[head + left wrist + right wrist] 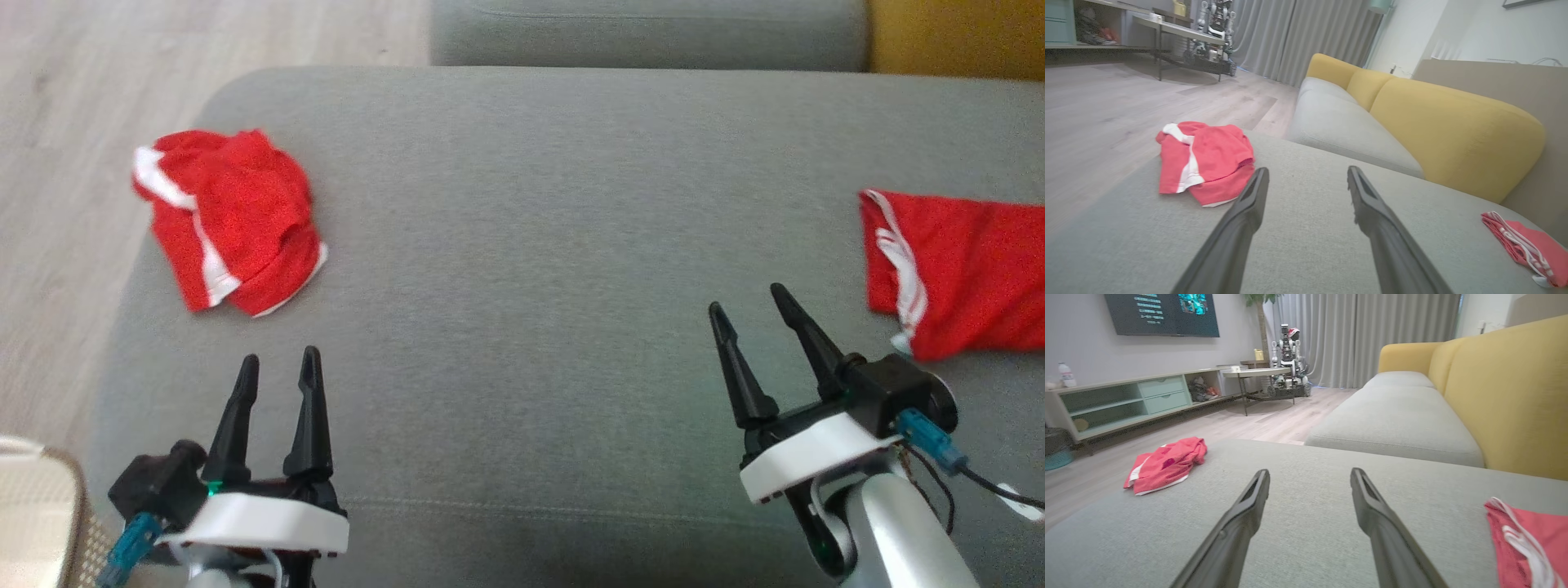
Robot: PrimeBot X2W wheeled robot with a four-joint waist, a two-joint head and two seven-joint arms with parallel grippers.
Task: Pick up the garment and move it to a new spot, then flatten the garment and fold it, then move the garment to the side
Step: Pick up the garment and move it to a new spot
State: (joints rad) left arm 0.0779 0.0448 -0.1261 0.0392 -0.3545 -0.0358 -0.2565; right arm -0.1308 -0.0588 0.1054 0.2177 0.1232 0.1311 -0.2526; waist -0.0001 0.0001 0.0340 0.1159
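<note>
Garment (229, 216), a crumpled red heap, lies at the far left corner of the grey cushion (522, 204), so pick-up seems not yet begun. The left gripper (279, 356) and right gripper (746, 297) hang near its front edge, jaws spread and empty, and the left one would have to reach out and pinch a fold. A second red piece (963, 269) at the cushion's right edge is cut off.

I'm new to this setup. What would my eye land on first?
Two red pieces on the grey cushion: a crumpled garment near its left edge, a flatter garment at its right edge. The left gripper and right gripper hover open and empty at the near side.
</note>
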